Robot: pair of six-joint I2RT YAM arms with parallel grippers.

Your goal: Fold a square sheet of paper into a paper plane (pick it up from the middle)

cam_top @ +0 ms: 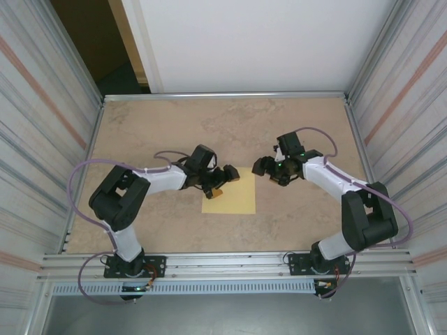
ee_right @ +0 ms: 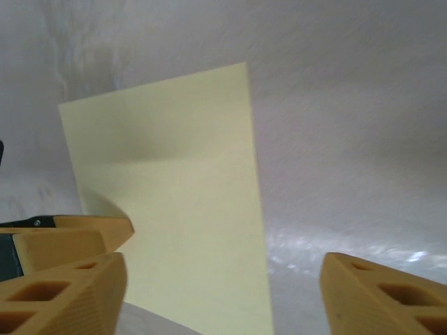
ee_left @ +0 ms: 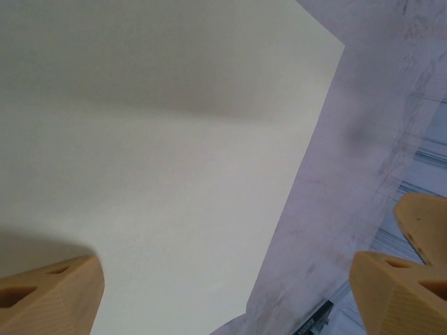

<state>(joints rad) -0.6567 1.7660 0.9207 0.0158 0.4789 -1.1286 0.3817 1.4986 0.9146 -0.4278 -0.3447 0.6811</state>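
Observation:
The square sheet of paper (cam_top: 234, 199) lies flat on the tan table, pale yellow and unfolded. My left gripper (cam_top: 219, 185) hovers low over its upper left part, jaws open. In the left wrist view the sheet (ee_left: 154, 174) spreads under the left gripper (ee_left: 223, 300), one finger over the paper and the other over bare table; whether a finger touches the paper I cannot tell. My right gripper (cam_top: 264, 167) sits just off the sheet's upper right corner. In the right wrist view it (ee_right: 223, 296) stands open astride the sheet's (ee_right: 174, 188) right edge, holding nothing.
The tan tabletop (cam_top: 160, 125) is walled by metal rails and corrugated panels on both sides. An orange finger of the left gripper (ee_right: 77, 234) shows at the left of the right wrist view, close to my right gripper's own finger. Both arm bases stand at the near edge.

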